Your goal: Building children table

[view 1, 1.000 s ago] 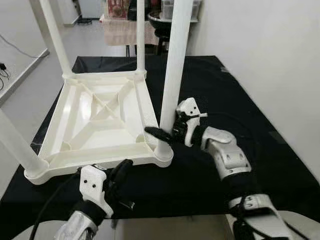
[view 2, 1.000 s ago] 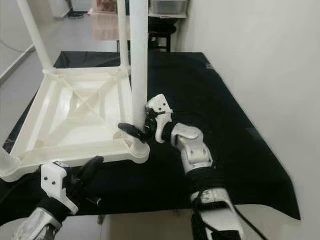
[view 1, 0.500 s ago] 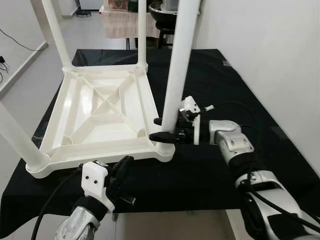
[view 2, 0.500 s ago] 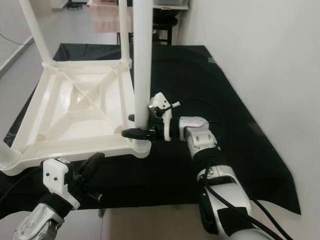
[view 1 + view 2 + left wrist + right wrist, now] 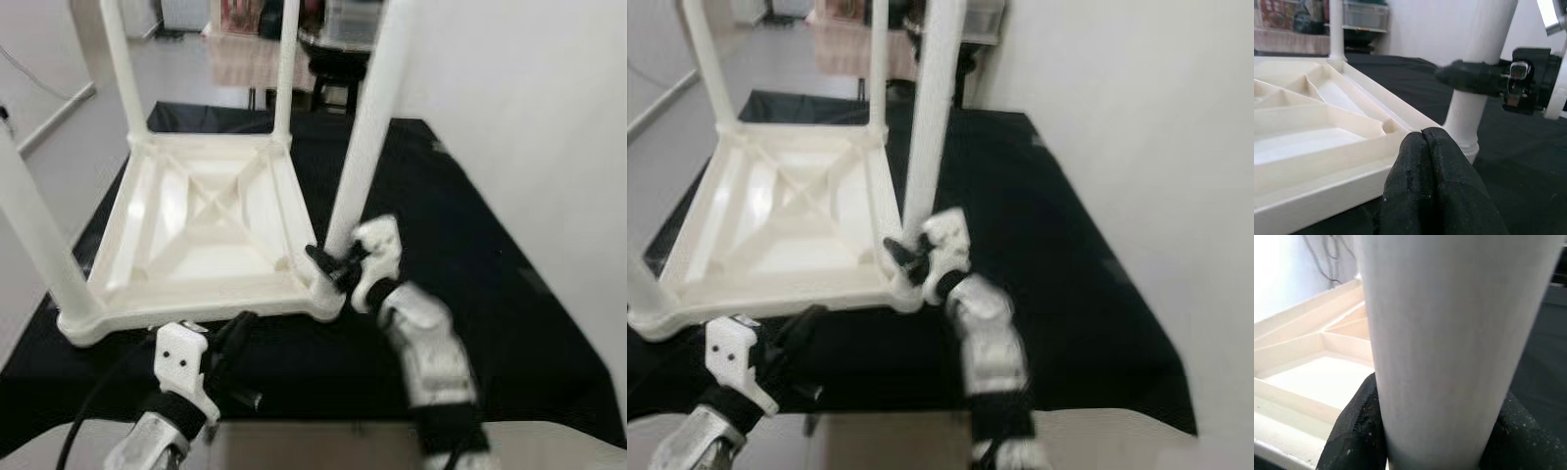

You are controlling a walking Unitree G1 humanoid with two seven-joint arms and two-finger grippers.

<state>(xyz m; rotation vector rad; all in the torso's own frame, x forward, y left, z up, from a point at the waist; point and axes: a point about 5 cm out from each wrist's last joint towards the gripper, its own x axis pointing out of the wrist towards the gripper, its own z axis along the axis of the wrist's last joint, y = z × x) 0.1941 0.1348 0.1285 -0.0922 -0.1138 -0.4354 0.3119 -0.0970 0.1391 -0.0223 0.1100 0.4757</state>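
While the white children's table (image 5: 201, 230) lies upside down on the black cloth (image 5: 490, 274), its legs stand upright with their long axes vertical.
Low on the near right leg (image 5: 364, 147), just above its corner socket, the right gripper (image 5: 333, 266) has its black fingers clamped round the tube, one to each side. Half a second ago that forearm reached in level from the right; now it comes up steeply from below, and both eye views are blurred. The left gripper (image 5: 1422, 142) hovers at the table's near rim, fingertips pressed together on nothing.
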